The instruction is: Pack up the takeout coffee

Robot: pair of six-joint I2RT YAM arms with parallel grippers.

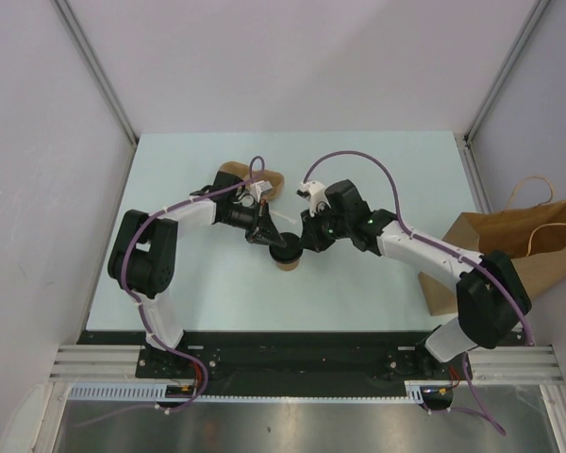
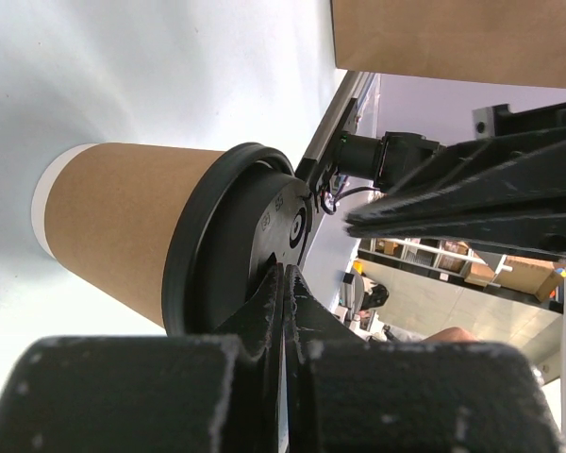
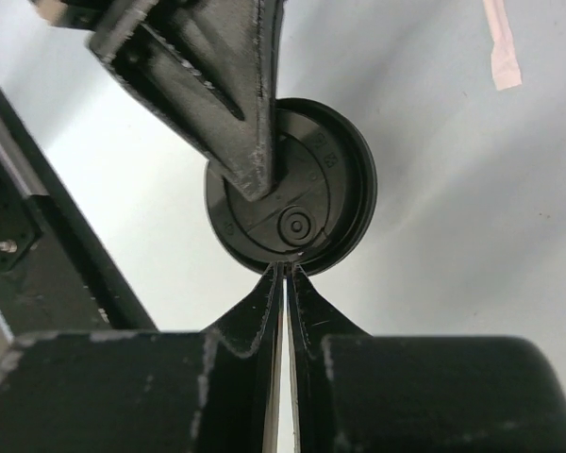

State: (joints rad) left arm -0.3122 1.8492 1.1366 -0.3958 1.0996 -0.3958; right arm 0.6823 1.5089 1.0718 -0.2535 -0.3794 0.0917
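Note:
The takeout coffee cup [image 1: 287, 256] stands upright on the table between my two grippers, its black lid on top. In the left wrist view its tan wall [image 2: 123, 226] and black lid [image 2: 222, 250] show. My left gripper [image 2: 285, 272] is shut, with its tips resting on the lid's top; it also shows in the top view [image 1: 270, 237]. My right gripper [image 3: 285, 268] is shut, with its tips touching the near rim of the lid [image 3: 307, 203]; it also shows in the top view [image 1: 303, 243]. Neither gripper holds the cup.
The brown pulp cup carrier [image 1: 238, 176] lies behind the left arm. The large brown paper bag with handles [image 1: 524, 247] lies at the table's right edge, and it also shows in the left wrist view [image 2: 453, 38]. A paper-wrapped straw is on the table.

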